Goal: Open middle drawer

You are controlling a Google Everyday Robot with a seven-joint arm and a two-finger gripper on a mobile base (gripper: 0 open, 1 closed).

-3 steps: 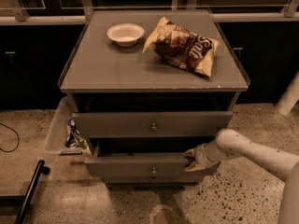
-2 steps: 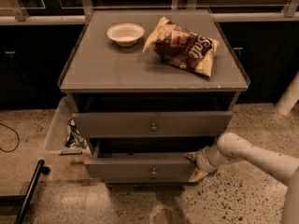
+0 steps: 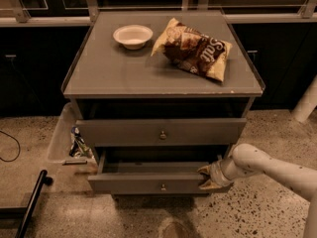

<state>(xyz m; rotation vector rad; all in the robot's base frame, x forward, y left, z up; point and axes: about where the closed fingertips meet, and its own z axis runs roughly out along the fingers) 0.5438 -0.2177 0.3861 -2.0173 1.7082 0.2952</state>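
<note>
**Drawer unit, middle drawer part open**

Gripper [image 3: 210, 176]: low at the unit's right front, against the right end of the middle drawer [image 3: 143, 183]. Whether it is clenched or released cannot be told. Arm [image 3: 277, 168] runs off to its right.

Middle drawer: directly left of the gripper, standing part open with its grey inside showing. Its knob [image 3: 162, 186] is left of the gripper, apart from it.

Top drawer [image 3: 124, 131]: above and left of the gripper, with a taller front.

Bag [image 3: 194, 47]: well above the gripper, on the cabinet top [image 3: 109, 76].

Bowl [image 3: 132, 35]: above and further left, near the bag.

Bin [image 3: 60, 139]: far left, on the floor.
</note>
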